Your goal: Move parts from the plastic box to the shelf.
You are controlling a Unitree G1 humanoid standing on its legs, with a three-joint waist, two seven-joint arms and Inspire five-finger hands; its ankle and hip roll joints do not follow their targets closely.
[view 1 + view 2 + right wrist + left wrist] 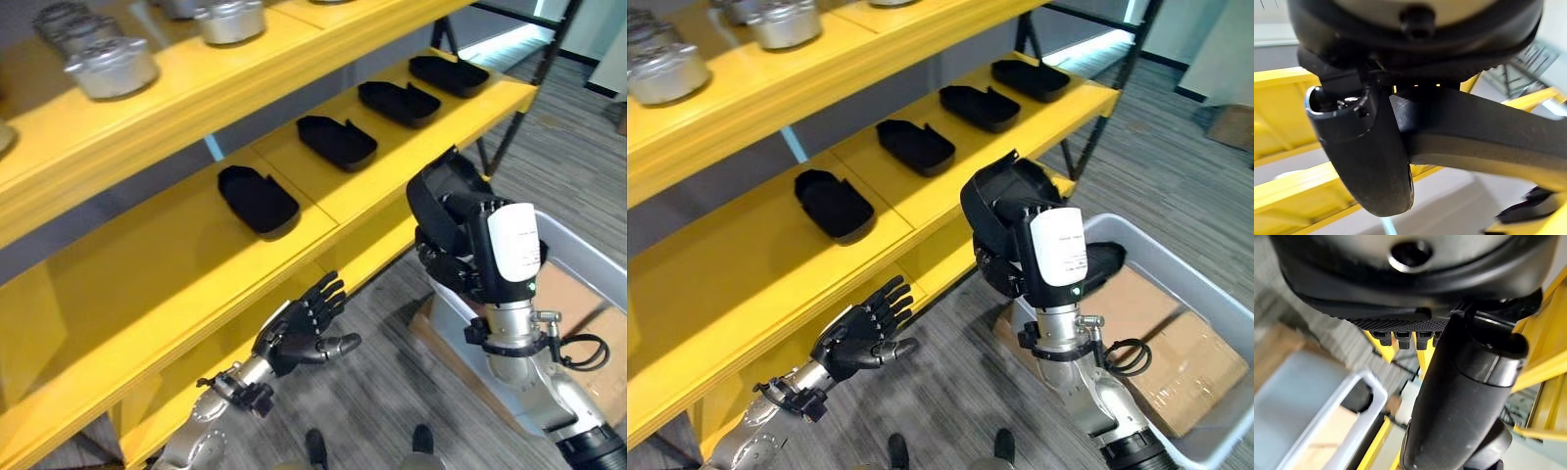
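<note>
Shelf point(411, 191), middle tier: I count four black parts point(258, 199) placed in a row. Fifth part point(1004, 201): pinched in my right robot hand point(1019, 245), near the shelf edge, above the plastic box point(1205, 294). Left robot hand point(299, 333): spread, empty. Remaining: set it down

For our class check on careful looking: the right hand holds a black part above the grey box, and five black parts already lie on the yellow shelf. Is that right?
Not quite. The count is wrong: four black parts lie in a row on the yellow shelf, not five, as the right eye view shows. The rest stands: the right hand holds a black part above the grey box.
</note>
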